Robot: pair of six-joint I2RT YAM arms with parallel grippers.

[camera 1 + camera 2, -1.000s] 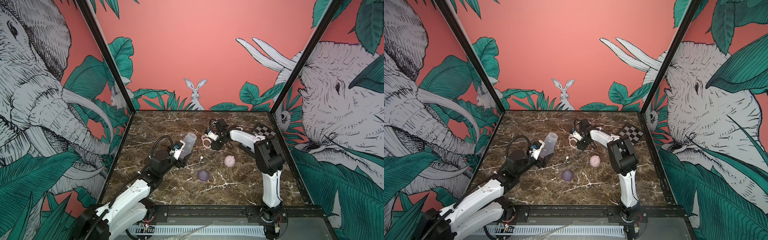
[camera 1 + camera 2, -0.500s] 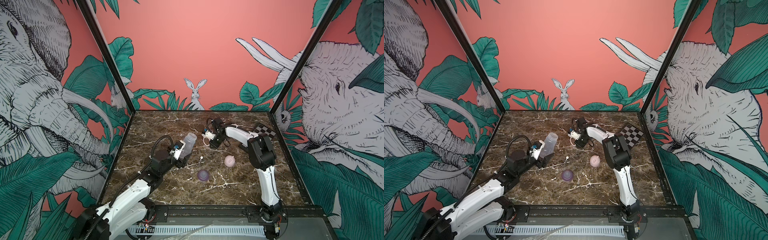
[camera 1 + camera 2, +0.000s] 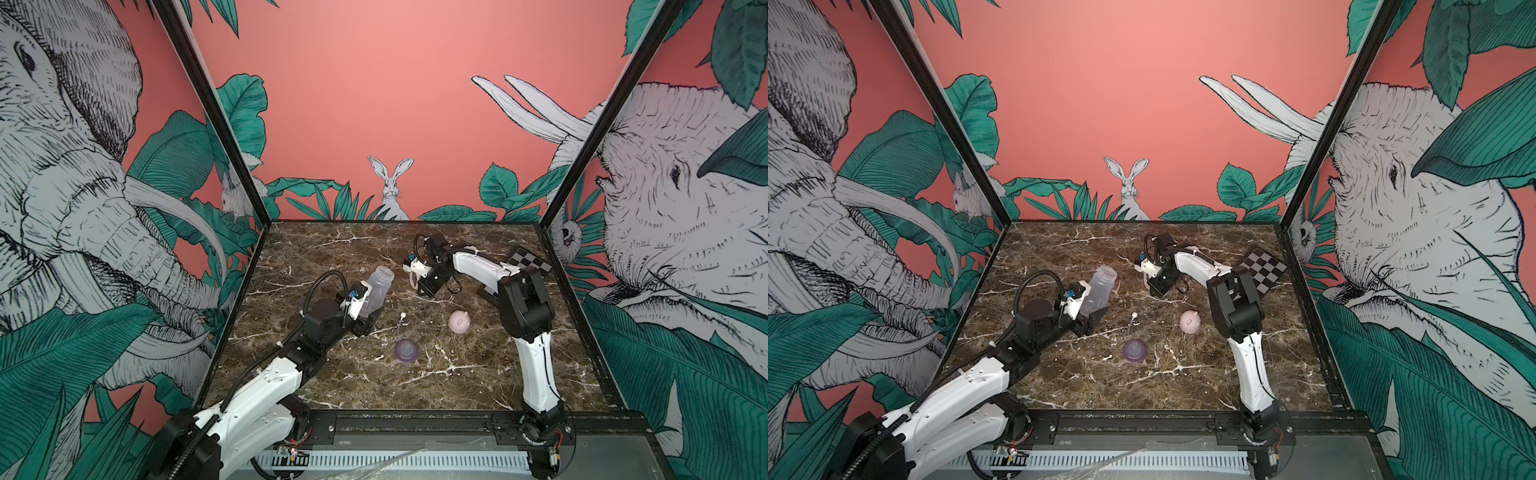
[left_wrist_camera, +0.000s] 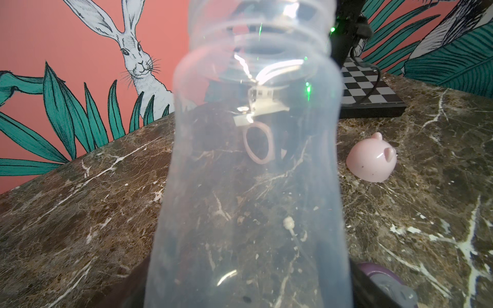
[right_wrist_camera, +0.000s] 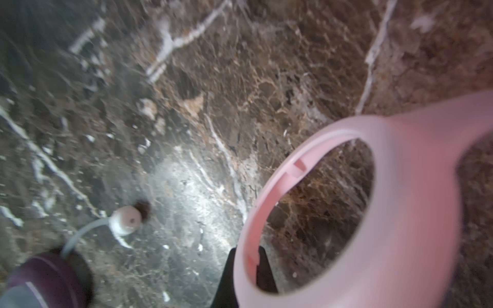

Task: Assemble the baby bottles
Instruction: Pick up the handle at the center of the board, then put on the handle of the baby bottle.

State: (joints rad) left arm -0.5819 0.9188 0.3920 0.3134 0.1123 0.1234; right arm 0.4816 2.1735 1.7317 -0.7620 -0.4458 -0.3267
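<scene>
Baby bottle [image 3: 376, 291], clear, open-mouthed, is held low on its body by the left gripper [image 3: 365, 320], whose jaws are closed on its base. It sits left of centre, above the marble table [image 3: 332, 249]. Its long axis is tilted, mouth up and toward the back wall, leaning slightly right.

The right gripper [image 3: 424, 286] is just beyond the mouth, apart from it, jaws clamped on the pink collar ring [image 3: 413, 279]. In the right wrist view the ring [image 5: 373, 213] hangs clear of the marble, its opening facing the camera.

Loose parts lie on the table:
- The straw [image 3: 401, 322] lies just right of the left gripper.
- The purple nipple [image 3: 406, 350] is at the straw's near end.
- The pink cap [image 3: 459, 322] sits dome up, right of the straw, close to the right arm's elbow.

The checkered board [image 3: 530, 262] is at back right, behind that arm.
</scene>
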